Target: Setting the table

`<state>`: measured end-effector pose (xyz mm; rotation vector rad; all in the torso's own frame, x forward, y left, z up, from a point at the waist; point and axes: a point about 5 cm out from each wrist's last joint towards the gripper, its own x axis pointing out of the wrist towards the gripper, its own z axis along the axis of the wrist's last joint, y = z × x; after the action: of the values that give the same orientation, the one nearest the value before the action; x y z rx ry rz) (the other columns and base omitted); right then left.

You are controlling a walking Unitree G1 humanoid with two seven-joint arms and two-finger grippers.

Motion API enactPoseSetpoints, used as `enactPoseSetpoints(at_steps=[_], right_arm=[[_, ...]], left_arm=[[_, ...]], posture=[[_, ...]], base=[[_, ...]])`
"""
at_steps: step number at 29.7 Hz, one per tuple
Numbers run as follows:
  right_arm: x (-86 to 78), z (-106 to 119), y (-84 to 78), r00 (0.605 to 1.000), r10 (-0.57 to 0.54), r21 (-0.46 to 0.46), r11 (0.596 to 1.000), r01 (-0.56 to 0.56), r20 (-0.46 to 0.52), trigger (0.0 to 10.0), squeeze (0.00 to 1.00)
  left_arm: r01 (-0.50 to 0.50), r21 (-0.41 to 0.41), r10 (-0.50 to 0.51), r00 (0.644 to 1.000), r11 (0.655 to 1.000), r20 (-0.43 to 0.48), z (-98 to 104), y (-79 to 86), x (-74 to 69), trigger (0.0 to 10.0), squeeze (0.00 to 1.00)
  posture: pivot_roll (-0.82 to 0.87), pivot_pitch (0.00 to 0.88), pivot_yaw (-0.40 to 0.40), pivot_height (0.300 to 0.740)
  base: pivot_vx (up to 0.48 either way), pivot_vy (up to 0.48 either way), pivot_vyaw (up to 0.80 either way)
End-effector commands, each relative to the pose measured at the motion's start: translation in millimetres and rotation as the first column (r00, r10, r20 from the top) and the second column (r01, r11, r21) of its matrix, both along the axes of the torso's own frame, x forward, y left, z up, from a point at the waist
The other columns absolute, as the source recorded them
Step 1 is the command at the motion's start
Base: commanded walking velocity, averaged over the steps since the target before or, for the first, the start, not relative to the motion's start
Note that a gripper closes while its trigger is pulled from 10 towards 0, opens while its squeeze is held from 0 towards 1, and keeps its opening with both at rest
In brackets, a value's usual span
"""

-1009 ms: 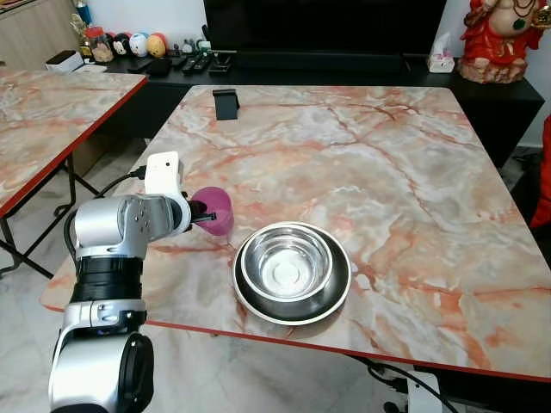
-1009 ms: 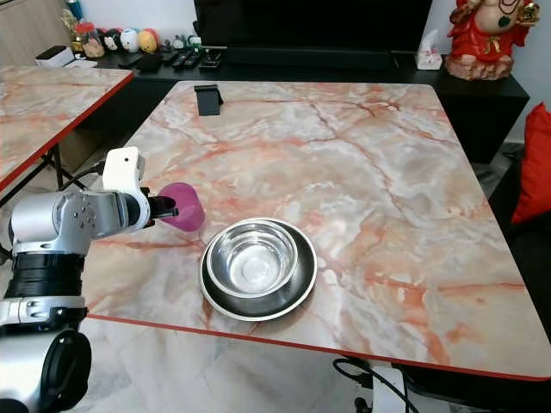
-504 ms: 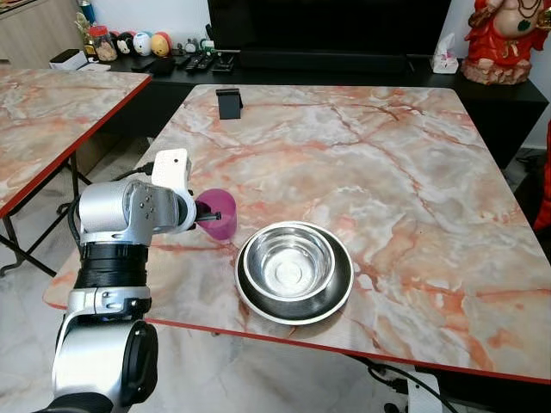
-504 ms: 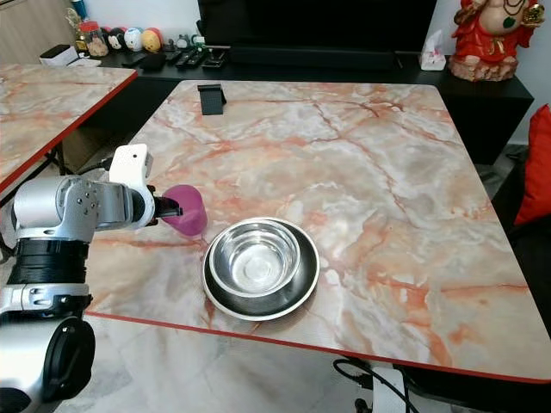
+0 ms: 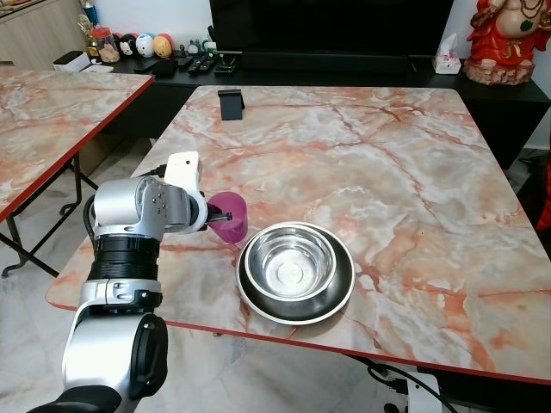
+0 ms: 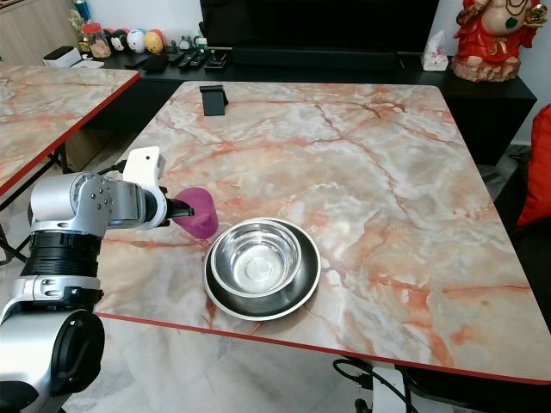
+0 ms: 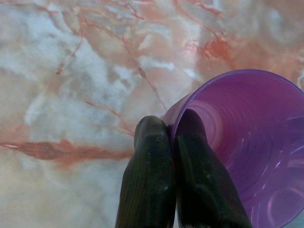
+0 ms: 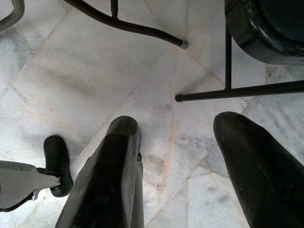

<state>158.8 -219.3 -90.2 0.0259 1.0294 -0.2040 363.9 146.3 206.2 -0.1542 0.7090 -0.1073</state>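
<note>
Purple plastic cup (image 5: 231, 215): near the surface's (image 5: 413, 172) left front edge, just left of the steel bowl (image 5: 288, 262), tilted with its mouth toward my wrist camera. My left gripper (image 7: 172, 128) has its two black fingers (image 7: 149, 156) pinched on the cup's rim, one finger outside the wall, the other inside; the fingers are nearly together with only the thin wall between them. Whether the cup's base touches the marble cannot be judged.

Steel bowl sits nested in a dark-rimmed steel plate (image 5: 297, 305) near the front edge, close to the cup but apart from it. Surface is pink-and-orange veined marble with a red edge band. A small black stand (image 5: 230, 104) sits at the far left edge. No legible writing on cup, bowl or stand.

My right gripper (image 8: 183, 142) hangs over the pale tiled floor (image 8: 71, 71), fingers spread wide apart, holding nothing; black metal legs (image 8: 237, 90) cross nearby.

Second marble table (image 5: 43, 112) to my left. Red figurine (image 5: 508, 39) on the far black sideboard.
</note>
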Motion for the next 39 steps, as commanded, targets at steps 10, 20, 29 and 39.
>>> enactPoseSetpoints(at_steps=[10, 20, 29, 39], right_arm=[[-1.6, -1, 2.5, 1.000, -0.003, 0.008, 1.000, 0.003, -0.010, 10.0, 0.00], [-0.8, -1, 2.9, 1.000, -0.002, 0.008, 1.000, 0.003, -0.011, 10.0, 0.00], [-1.5, -1, 2.5, 1.000, -0.001, 0.008, 1.000, 0.001, -0.012, 10.0, 0.00], [-1.0, -1, 3.1, 1.000, -0.005, 0.009, 1.000, 0.005, -0.011, 10.0, 0.00]], left_arm=[[-0.018, 0.052, 0.019, 1.000, 0.999, -0.021, -3, 3.3, 1.9, 10.0, 0.00], [-0.050, 0.048, 0.052, 0.998, 0.998, -0.033, -10, 5.4, 2.8, 10.0, 0.00], [-0.064, 0.037, 0.065, 0.998, 0.997, -0.021, -9, 5.4, 4.3, 10.0, 0.24], [-0.074, 0.028, 0.075, 0.997, 0.997, -0.023, -9, 4.5, 4.8, 10.0, 0.87]], posture=[[0.16, 0.000, 0.026, 0.707], [0.15, 0.000, 0.024, 0.707], [0.15, 0.000, 0.021, 0.707], [0.15, 0.000, 0.024, 0.707]], base=[[0.000, 0.000, 0.00], [0.000, 0.000, 0.00], [0.000, 0.000, 0.00], [0.000, 0.000, 0.00]])
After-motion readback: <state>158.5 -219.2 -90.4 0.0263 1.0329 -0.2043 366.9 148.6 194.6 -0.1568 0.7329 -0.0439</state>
